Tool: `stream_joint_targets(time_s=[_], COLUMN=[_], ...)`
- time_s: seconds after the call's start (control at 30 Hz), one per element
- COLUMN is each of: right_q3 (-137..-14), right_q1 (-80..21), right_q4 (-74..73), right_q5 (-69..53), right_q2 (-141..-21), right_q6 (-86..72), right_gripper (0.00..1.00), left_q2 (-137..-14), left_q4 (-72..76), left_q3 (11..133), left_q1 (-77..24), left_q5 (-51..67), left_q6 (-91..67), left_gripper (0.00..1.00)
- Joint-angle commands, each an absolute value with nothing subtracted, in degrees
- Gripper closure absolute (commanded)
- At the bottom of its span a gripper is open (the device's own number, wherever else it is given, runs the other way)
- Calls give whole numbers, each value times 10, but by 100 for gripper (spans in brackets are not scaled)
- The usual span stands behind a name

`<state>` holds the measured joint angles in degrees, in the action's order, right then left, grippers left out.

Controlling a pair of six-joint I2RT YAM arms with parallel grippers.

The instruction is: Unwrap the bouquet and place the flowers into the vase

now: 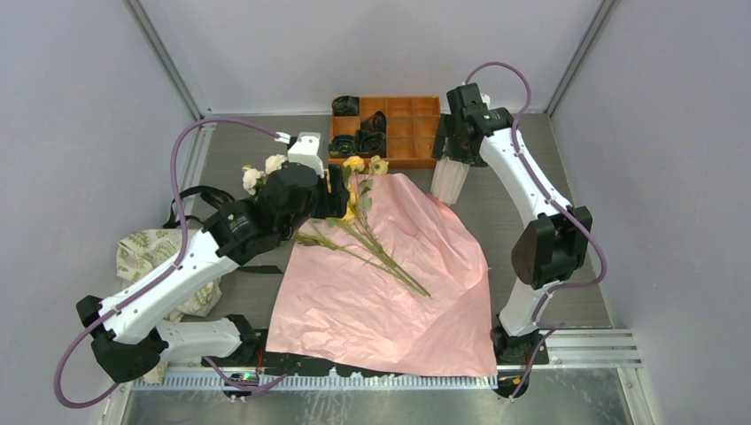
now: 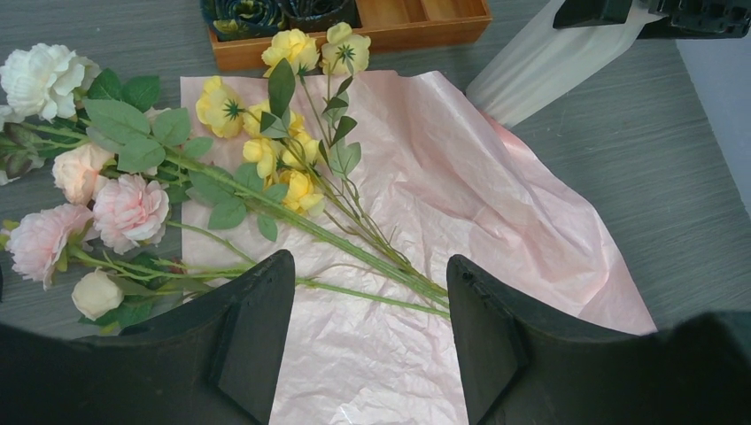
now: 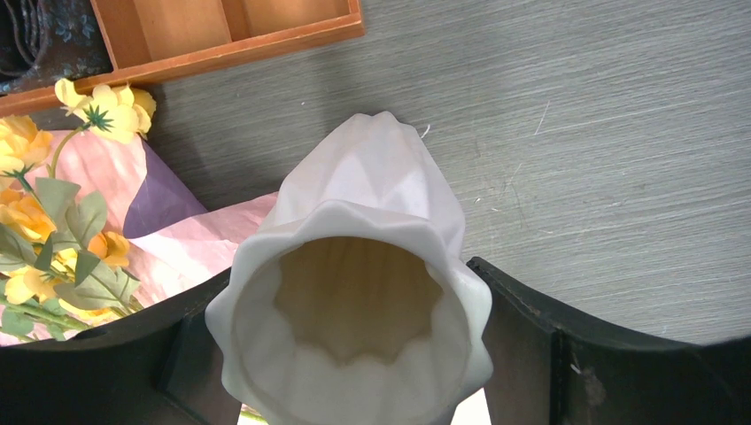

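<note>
**Roses lie loose on the paper, vase being moved at the right**

On the left, the left claw (image 2: pixel 367 263) hangs spread wide and empty over the flowers (image 2: pixel 226 211), which lie flat on the opened pink paper (image 2: pixel 478 204). Their blooms point toward the far left of the table and the stems run slantwise toward the near right. Seen from the wrist, the stems cross the gap between the fingers, below them. This arm is plainly the nearer one to the bunch, and a straight drop with a squeeze across the stems looks like the likely pickup. To the right, off the paper's far corner and just beside the orange tray (image 1: pixel 409 133), the white vase (image 3: pixel 372 168) is held mouth up. The right claw (image 3: pixel 354 274) is clamped around it below the rim, moving it.
</note>
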<state>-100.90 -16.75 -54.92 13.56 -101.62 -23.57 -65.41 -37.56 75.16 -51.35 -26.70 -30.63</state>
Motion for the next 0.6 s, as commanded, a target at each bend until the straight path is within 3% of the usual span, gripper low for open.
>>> stream_joint_targets(time_s=[0.0,0.1,0.57], right_q3=[-1041,-1059,-1077], right_q1=[-186,-195,-214], right_q4=[-570,-577,-592], right_q5=[117,125,133], right_q2=[-994,-993,-991], right_q6=[-238,-237,-231], right_gripper=[40,32,23], left_q2=[-637,-633,-625], left_q4=[-356,-359,-364], left_q3=[752,750,743], left_q1=[-511,-511,-510], left_q5=[-267,-271,-278], left_q6=[-311,-311,-311], left_gripper=[36,36,34])
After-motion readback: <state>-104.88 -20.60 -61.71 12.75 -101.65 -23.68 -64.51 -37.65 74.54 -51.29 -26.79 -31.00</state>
